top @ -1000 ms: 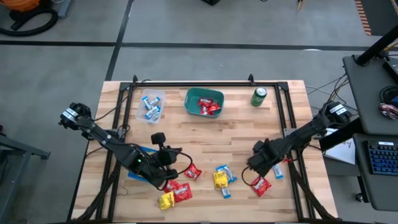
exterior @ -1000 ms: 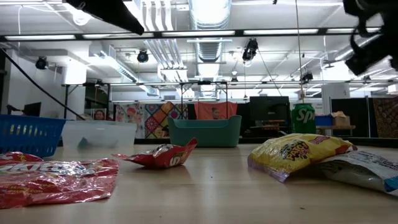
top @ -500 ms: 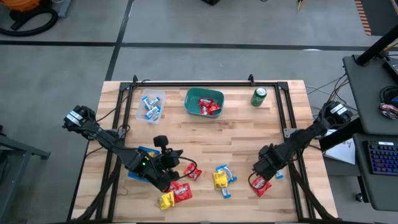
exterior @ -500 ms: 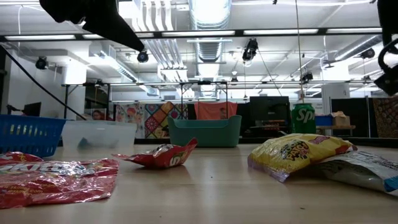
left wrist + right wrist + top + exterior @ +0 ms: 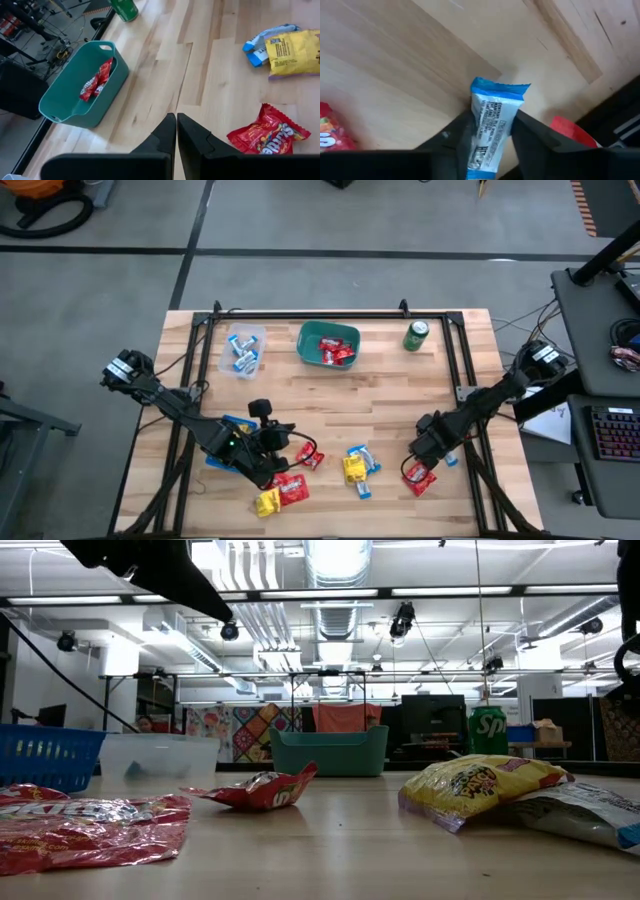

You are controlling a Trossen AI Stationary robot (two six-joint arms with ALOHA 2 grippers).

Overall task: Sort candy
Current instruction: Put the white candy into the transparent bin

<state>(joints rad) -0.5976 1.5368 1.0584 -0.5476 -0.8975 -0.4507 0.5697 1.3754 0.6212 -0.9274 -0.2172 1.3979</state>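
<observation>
Wrapped candy lies on the near half of the wooden table: red packets (image 5: 308,457) (image 5: 419,477), yellow packets (image 5: 352,469) (image 5: 267,502) and blue-and-white wrappers (image 5: 362,456). My right gripper (image 5: 492,121) is low over the table's near right, shut on a blue-and-white candy (image 5: 496,102). My left gripper (image 5: 176,131) is shut and hovers with nothing in it above bare wood, just left of a red packet (image 5: 267,135). My right gripper pinches the blue-and-white candy between its two fingers (image 5: 462,132), one on each long side (image 5: 481,125) of the wrapper. The fingers lie along it. Its far crimped end (image 5: 500,89) sticks out past the fingertips, close to the wood.
At the far edge stand a clear tub (image 5: 243,348) with blue-and-white candy, a teal bin (image 5: 328,343) with red candy and a green can (image 5: 417,335). A blue basket (image 5: 222,442) sits under my left arm. The table's metal frame (image 5: 470,410) runs close to my right gripper.
My right gripper has gone down and toward the table's near right corner, coming over the blue-and-white candy by the right rail. My left gripper has shifted slightly toward the red packet and stayed shut.
</observation>
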